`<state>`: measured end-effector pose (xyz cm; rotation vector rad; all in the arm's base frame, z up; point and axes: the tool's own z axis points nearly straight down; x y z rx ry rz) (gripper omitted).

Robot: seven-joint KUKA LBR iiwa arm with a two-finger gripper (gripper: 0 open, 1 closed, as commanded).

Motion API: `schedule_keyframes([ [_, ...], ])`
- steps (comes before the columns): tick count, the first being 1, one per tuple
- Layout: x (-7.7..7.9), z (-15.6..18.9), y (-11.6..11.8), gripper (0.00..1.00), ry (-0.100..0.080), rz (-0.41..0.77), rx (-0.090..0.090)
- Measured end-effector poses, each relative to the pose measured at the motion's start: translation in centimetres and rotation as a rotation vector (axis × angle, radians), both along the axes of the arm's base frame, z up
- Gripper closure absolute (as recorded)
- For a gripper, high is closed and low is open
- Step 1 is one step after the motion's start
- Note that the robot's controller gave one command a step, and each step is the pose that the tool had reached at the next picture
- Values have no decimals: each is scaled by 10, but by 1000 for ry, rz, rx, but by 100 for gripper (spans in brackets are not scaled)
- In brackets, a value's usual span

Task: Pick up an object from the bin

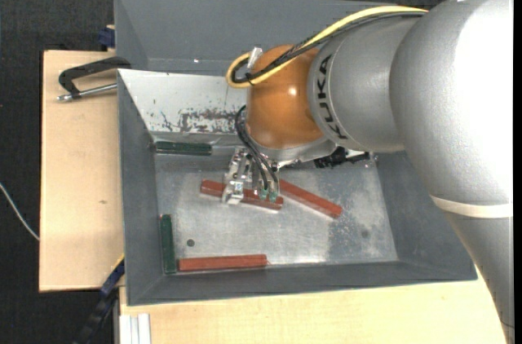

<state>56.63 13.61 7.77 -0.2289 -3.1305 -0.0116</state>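
The arm (432,90) fills the right of the frame in fat, smooth silver-grey segments with black KUKA lettering (320,102), ending at centre in a glossy orange cover (277,102) looped by a yellow cable (359,18) and a black one, above a small pale-metal gripper (245,187).

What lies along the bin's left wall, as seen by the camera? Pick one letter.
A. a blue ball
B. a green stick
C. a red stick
B: the green stick lies lengthwise along the foot of the left wall of the bin, while the red stick by its lower end runs along the near wall instead.
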Motion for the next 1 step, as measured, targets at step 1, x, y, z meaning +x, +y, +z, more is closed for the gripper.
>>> schedule_keyframes([
  [1,-7,115,6,100,-7,-2,-5],
])
